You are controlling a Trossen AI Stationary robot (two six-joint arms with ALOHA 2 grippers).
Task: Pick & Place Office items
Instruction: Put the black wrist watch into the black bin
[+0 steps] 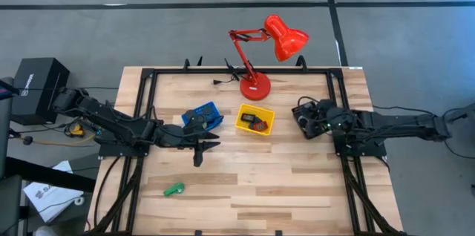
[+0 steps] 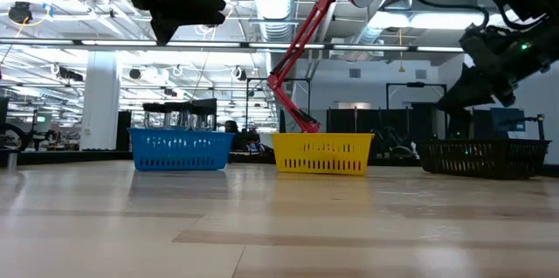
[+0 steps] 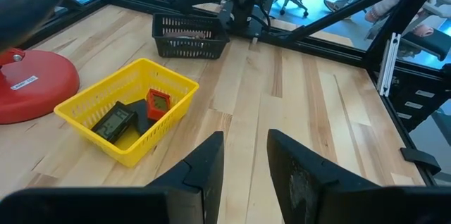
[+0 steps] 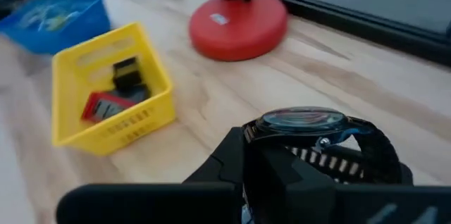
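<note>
The yellow tray (image 1: 254,119) holds dark blocks (image 3: 116,122) and a red rectangle (image 3: 158,102). A green clip (image 1: 174,189) lies flat on the wood toward the near left. My left gripper (image 3: 245,159) hangs above the table next to the blue tray (image 1: 204,116), pointing toward the yellow tray, open, with nothing between its fingers. My right gripper (image 4: 246,171) is shut on a dark wristwatch over the black basket (image 1: 308,117) at the right. The round black disc (image 4: 303,120) is the watch's face.
The red desk lamp's base (image 1: 254,87) stands behind the yellow tray, its head (image 1: 286,37) reaching past the far edge. A black frame (image 1: 148,80) runs along the table's sides. The near half of the table top (image 1: 282,191) carries only the green clip.
</note>
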